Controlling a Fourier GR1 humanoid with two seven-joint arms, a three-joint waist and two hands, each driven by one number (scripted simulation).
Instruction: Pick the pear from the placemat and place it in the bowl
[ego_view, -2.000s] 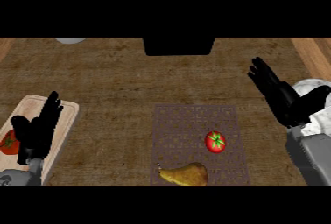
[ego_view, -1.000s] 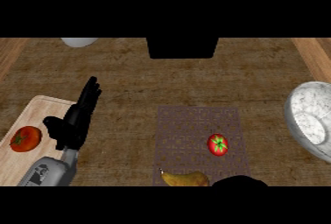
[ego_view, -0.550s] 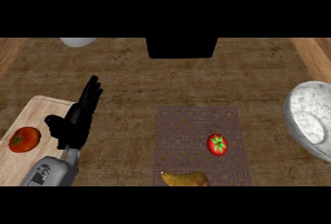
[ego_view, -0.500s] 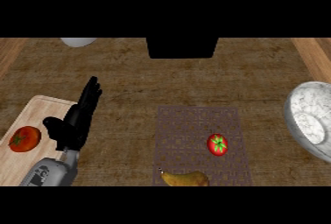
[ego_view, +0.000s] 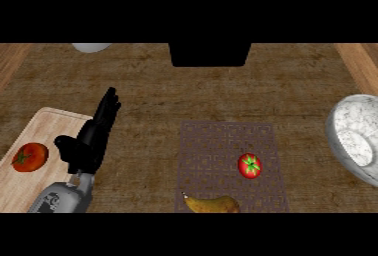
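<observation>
A yellow-brown pear lies at the near edge of the grey patterned placemat, partly cut off by the view's lower border. A white marbled bowl stands at the right edge of the counter. My left hand rests open at the left, fingers straight and pointing up, well to the left of the placemat. My right hand does not show.
A red tomato sits on the placemat just above and right of the pear. Another tomato lies on a wooden cutting board beside my left hand. A black box and a pale dish stand at the back.
Two seconds ago my right hand was raised near the bowl; it then dropped out of view. My left hand has stayed still for the last second.
</observation>
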